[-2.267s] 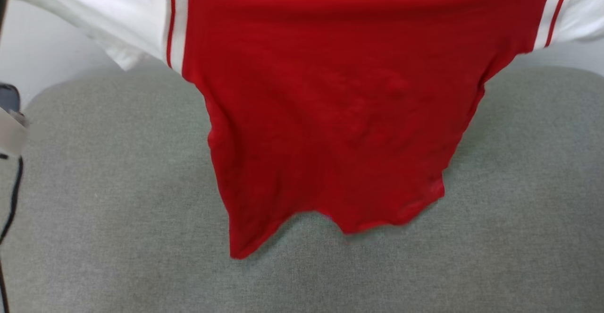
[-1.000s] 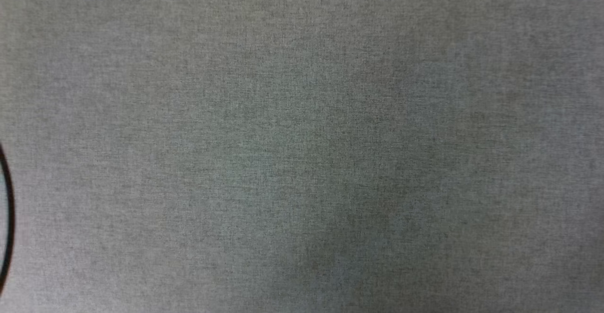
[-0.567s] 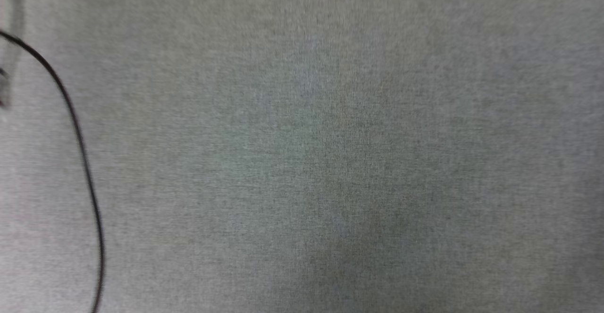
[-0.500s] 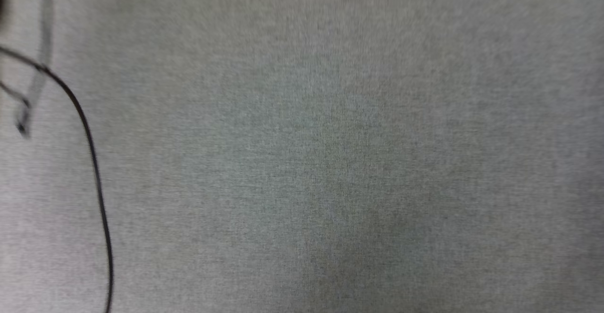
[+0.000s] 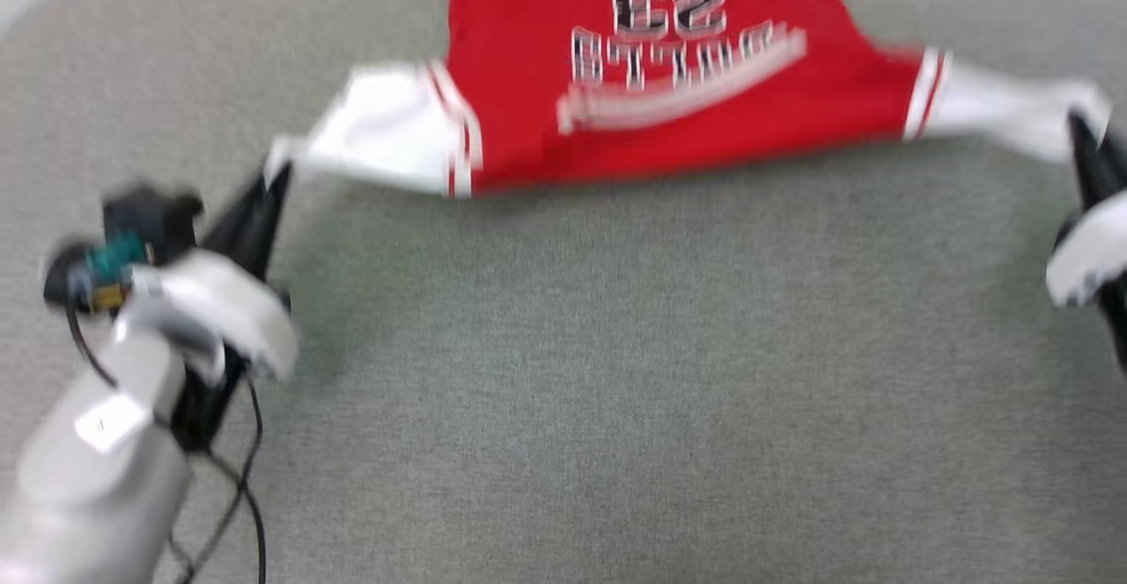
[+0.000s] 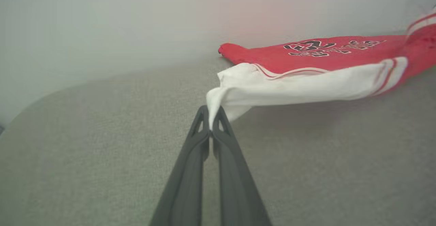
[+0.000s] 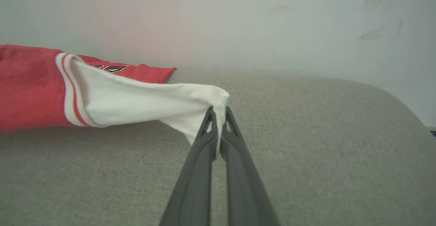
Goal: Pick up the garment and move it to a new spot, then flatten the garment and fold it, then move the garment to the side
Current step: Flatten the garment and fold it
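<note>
Red garment is stretching taut at twelve o'clock: left tool and right tool are clamping its sleeves for flattening.

Blur smears the head view: on the garment the word beside the 23 can still be read, and the top edge cuts its far part. The right gripper is half lost past the right edge; its body is a blur.

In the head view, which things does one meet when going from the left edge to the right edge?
In order: left gripper → white sleeve → red body of the garment → other white sleeve → right gripper.
</note>
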